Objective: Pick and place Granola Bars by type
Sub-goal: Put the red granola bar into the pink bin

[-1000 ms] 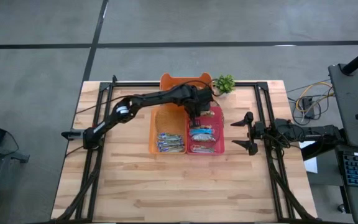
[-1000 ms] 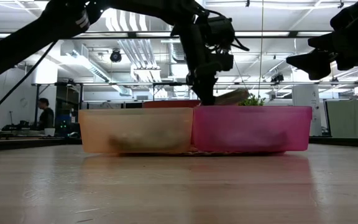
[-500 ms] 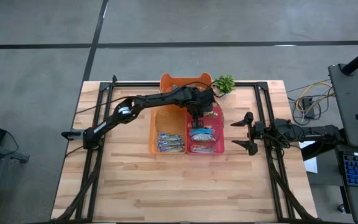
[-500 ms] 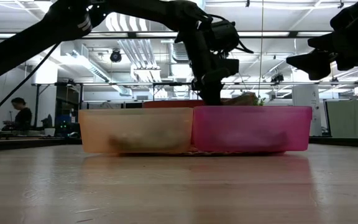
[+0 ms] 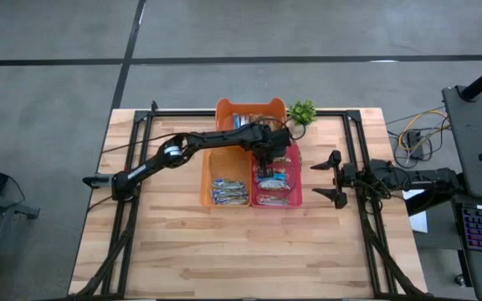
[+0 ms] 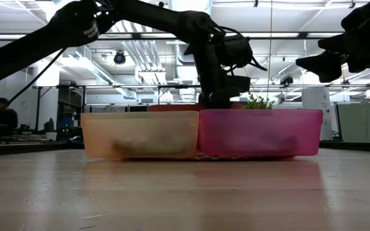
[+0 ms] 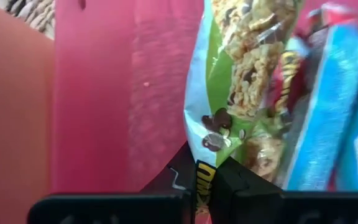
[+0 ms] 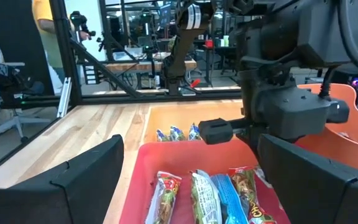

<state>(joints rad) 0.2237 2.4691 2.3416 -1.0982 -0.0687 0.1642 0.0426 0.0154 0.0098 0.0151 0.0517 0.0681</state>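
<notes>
2 arms work a wooden counter (image 5: 182, 242): left jaws (image 7: 204, 180) pinch a green-wrapped granola bar (image 7: 241, 93) inside the pink plastic bin (image 5: 296, 191); right jaws (image 5: 331, 178) gape empty beside it.

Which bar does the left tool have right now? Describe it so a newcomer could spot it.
Find the pink bin, right of the pale orange bin at the table's middle. The left tool is down inside it, shut on a green-wrapped granola bar. Unlike the blue-wrapped bar beside it, its wrapper is green with pictured oat clusters.

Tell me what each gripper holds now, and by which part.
The left gripper pinches a green-wrapped granola bar by the lettered part of its wrapper, over the pink plastic bin. The right gripper is open and holds nothing.
</notes>
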